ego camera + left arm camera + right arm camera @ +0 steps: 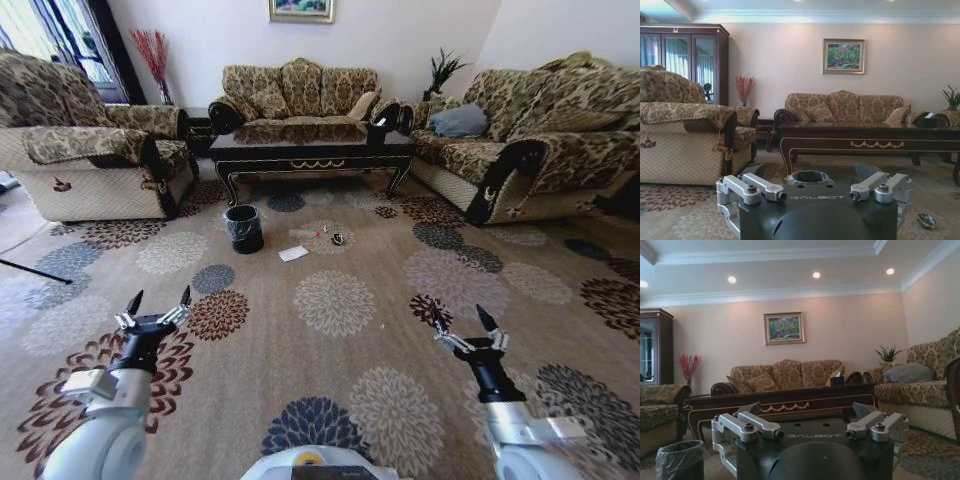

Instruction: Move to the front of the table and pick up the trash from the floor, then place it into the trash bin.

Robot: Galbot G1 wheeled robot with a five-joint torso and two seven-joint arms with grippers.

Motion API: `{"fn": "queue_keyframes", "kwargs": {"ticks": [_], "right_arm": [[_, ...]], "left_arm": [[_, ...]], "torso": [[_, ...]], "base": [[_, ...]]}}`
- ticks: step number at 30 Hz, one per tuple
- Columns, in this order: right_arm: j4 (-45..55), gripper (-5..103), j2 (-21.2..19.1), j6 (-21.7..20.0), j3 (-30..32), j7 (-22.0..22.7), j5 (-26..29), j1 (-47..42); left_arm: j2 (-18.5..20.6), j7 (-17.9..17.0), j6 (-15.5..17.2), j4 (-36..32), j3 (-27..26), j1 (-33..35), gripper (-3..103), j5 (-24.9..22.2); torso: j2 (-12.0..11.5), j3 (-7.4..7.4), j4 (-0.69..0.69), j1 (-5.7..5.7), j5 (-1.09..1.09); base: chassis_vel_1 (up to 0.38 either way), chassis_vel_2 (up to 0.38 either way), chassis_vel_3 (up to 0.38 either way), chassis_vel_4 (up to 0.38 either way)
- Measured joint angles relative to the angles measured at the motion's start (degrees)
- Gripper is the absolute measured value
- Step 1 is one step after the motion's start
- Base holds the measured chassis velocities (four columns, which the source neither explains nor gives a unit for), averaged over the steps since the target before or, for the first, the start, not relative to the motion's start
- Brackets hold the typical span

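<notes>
- Well short of the table [310,150] yet; broad stretch of flowered carpet [330,300] between the robot and the litter, so by judgement the driving step is in hand and no pickup begun.
- Left gripper [158,298] held low and forward over the carpet on the robot's left, fingers spread wide, nothing between them.
- Right gripper [463,318] held likewise on the robot's right, fingers splayed apart, empty.
- Trash lying on the carpet just before the table's front edge: clear bottle with red cap [305,233], long axis running roughly crosswise, parallel to that front edge; white paper square [293,254] just nearer the robot than the bottle; small dark object [338,239] just right of the bottle.
- A tiny pale fleck farther out on the carpet, toward the robot; too small to tell what.
- Trash bin [243,227] upright on the carpet just left of the litter, near the table's front-left leg, liner bag folded over its rim.
- Key relation: litter straight ahead and far off from both claws, close to the midline between them, perhaps a shade left; bin on the left side too. Judged: neither arm clearly nearer, the left arm better placed for the bin.
- Reach impossible from here; base must close the gap before either claw can descend.
</notes>
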Motion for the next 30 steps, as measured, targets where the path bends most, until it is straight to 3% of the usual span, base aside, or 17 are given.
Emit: {"fn": "queue_keyframes", "kwargs": {"ticks": [8,23,30], "right_arm": [[-3.9,100,-3.6,-0.8,0.0,1.1,4.4,2.5],[-6.2,100,-3.7,-0.1,0.1,-1.9,-3.0,2.9],[-5.2,100,-3.8,0.0,0.3,-2.5,-3.3,2.7]], "left_arm": [[0.1,0.2,-0.3,1.1,-0.9,0.4,100,-0.1],[0.2,0.3,-0.8,4.5,-1.9,-1.3,100,0.2],[0.3,0.2,-0.8,3.6,-1.9,-1.4,100,-0.5]], "torso": [[-1.5,-1.45,0.00,-0.01,0.00],[-4.7,-4.98,0.00,-0.01,-0.01],[-4.7,-5.34,0.00,-0.02,-0.02]], "base": [[0.000,0.000,0.000,0.000],[0.000,0.000,0.000,0.000],[0.000,0.000,0.000,0.000]]}}
